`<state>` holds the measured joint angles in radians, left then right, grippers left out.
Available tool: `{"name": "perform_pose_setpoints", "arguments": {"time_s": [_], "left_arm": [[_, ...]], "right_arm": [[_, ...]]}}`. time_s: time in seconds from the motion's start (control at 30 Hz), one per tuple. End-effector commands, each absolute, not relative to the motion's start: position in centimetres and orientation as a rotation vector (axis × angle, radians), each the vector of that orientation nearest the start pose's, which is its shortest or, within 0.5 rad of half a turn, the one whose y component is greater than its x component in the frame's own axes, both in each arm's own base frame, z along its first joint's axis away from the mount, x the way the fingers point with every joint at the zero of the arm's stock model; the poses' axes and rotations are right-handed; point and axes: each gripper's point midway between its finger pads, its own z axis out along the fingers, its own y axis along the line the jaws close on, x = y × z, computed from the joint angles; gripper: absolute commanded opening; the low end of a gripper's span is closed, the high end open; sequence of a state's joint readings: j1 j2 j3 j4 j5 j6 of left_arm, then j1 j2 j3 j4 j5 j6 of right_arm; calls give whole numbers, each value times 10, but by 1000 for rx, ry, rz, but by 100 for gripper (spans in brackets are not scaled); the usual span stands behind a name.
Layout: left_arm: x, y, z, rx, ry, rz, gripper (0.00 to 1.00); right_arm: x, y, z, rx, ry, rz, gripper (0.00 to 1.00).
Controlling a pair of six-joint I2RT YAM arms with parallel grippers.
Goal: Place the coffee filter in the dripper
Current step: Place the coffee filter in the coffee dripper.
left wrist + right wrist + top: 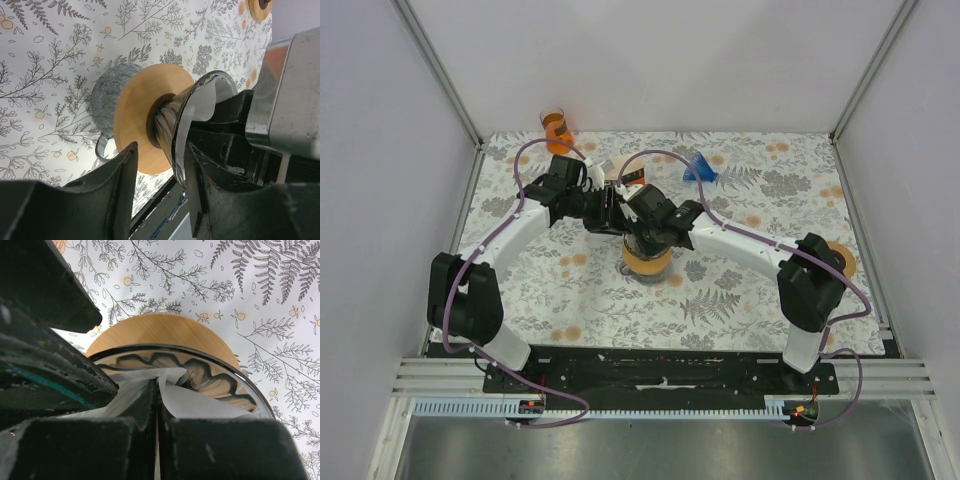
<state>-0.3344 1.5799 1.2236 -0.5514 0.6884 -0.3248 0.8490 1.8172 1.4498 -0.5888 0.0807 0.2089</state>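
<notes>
My right jaws are pressed together, pinching the white coffee filter [185, 402], which lies folded just inside the glass rim of the dripper [160, 327]. My left jaws stand spread on either side of the dripper's cone. Under the dripper sits a grey mug [107, 97] on the fern-printed tabletop [50, 60]. Well beyond the dripper stands an orange cup [556, 125].

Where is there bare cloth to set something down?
Free: the near strip in front of the dripper, and the far right corner past the blue object. Crowded: mid-table, left gripper and right gripper, pinching the filter, over it.
</notes>
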Motion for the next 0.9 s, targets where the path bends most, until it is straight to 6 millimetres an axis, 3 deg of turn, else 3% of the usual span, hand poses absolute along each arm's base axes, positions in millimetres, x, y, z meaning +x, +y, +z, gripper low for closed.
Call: {"name": "perform_pose_setpoints", "arguments": {"time_s": [0.0,0.23,0.47,0.7,0.87], "left_arm": [[288,-254,194,456,2418,-1270,49],[302,-244,224,539,2344,-1206,58],[300,-241,209,550,2378,-1194,58],[312,-229,216,551,2359,-1141,58],[300,-233,183,547,2422,-1111,56]], "right_arm": [[306,321,84,-688,2515,228,0],[306,326,87,-661,2517,253,0],[308,332,90,-624,2519,290,0],[308,326,89,-613,2517,258,0],[308,326,91,-617,2511,260,1]]}}
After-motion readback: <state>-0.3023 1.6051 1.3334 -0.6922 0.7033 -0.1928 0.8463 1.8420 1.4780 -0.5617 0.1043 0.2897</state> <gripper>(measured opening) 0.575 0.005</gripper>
